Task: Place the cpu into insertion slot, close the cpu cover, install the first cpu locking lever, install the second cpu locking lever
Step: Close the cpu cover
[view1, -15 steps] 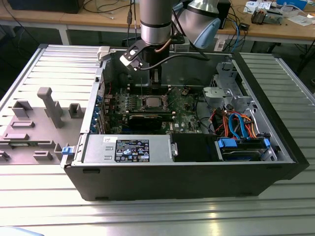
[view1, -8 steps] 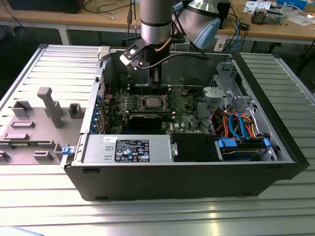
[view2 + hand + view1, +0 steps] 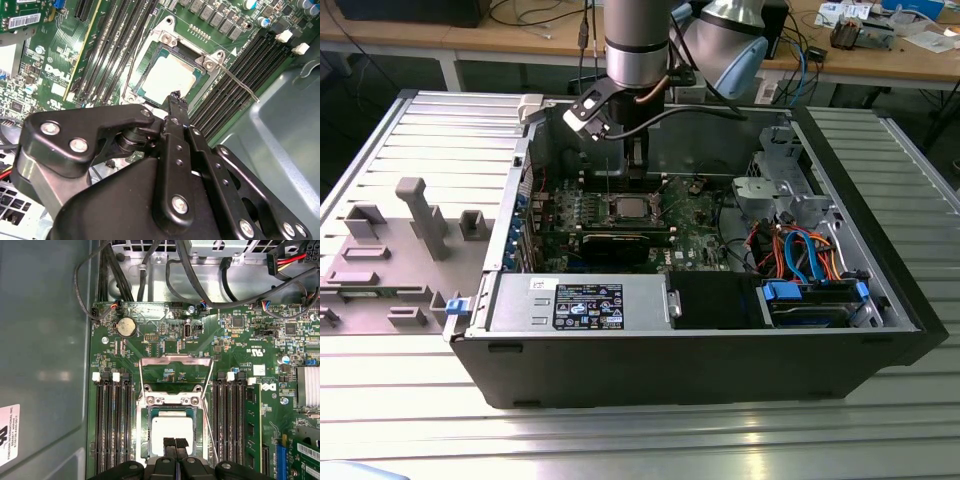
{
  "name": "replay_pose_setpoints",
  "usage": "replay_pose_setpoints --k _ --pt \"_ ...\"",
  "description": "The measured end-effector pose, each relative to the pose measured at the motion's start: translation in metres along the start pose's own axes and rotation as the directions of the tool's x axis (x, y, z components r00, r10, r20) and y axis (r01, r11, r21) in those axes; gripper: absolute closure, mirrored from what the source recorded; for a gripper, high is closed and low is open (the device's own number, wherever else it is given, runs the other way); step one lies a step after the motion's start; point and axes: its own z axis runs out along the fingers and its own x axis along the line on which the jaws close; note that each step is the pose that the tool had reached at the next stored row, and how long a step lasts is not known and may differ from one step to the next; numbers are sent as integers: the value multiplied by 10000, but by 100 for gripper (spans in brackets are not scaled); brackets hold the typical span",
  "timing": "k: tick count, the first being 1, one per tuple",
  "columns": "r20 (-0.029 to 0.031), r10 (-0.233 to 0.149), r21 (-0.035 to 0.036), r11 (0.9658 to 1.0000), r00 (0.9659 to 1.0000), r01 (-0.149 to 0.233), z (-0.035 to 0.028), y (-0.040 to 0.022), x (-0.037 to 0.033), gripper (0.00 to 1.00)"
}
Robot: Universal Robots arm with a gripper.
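Black two-fingered tool (image 3: 175, 444), fingers closed together with nothing between them, tips just above the cpu (image 3: 172, 426). This is a flat square chip with a silver-grey top, seated in the insertion slot (image 3: 141, 440), a silvery-rimmed square socket on the green motherboard (image 3: 235, 340). Beyond it lies the cpu cover (image 3: 175, 359), a thin silvery windowed frame, open. The first wrist view adds a round coin battery (image 3: 126, 326) and a white printed sticker (image 3: 7, 432) on the grey case wall. The second wrist view adds a thin metal lever (image 3: 240, 82) angled away from the socket. Exterior view: open black computer case (image 3: 720, 370) on a ribbed metal counter (image 3: 620, 440), with a black printed label (image 3: 588, 305) on its power supply.
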Motion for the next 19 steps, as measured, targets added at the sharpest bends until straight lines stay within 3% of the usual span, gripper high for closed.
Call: replay_pose_setpoints --k 19 --pt "1 0 1 10000 10000 0 -94 5 -2 89"
